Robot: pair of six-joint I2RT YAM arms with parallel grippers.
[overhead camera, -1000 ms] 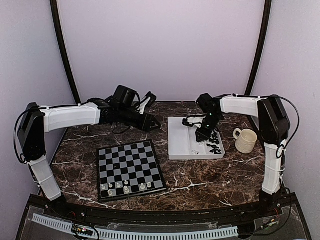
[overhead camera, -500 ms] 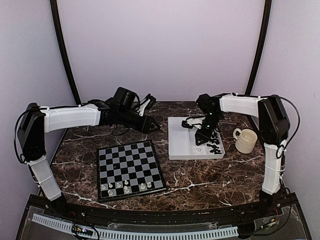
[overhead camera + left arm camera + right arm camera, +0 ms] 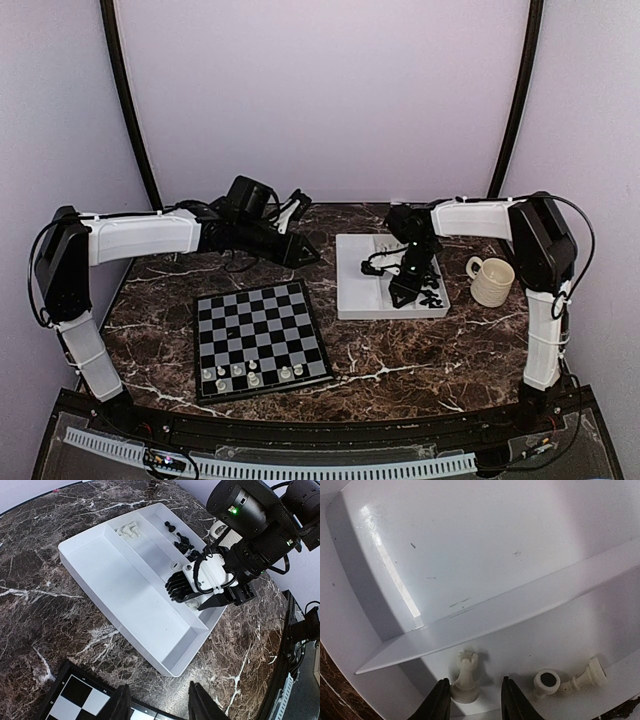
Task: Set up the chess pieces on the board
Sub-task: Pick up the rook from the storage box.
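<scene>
Right gripper point(image 3: 474, 699): my jaws are open a little wider than one chessman and grip nothing. They are low in the tray's point(image 3: 100, 572) narrow compartment.
Rook point(image 3: 465, 672): white, on its side, between my right fingers. I cannot tell whether either finger touches it.
Why there: I judge this to be the pick for the next square. The rook lies apart from the other white men here, so it is the easiest to close on from above.
Left gripper point(image 3: 160, 706): my jaws are open and empty, hanging over the table between the board's corner and the tray. I think that leaves the tray to my right arm.
Board point(image 3: 262, 320): on the table, left of the tray. A few placed whites point(image 3: 252, 378) stand along its near edge; the other squares are bare.
In the way: the divider point(image 3: 485, 615) runs just behind the rook, and the tray's end wall is close, so there is little room to swing.
Other lying whites point(image 3: 547, 681): two, near the rook but apart from it.
Black pieces point(image 3: 182, 540): a heap in the next compartment.
Mug point(image 3: 492, 280): right of the tray, off the route to the board.
</scene>
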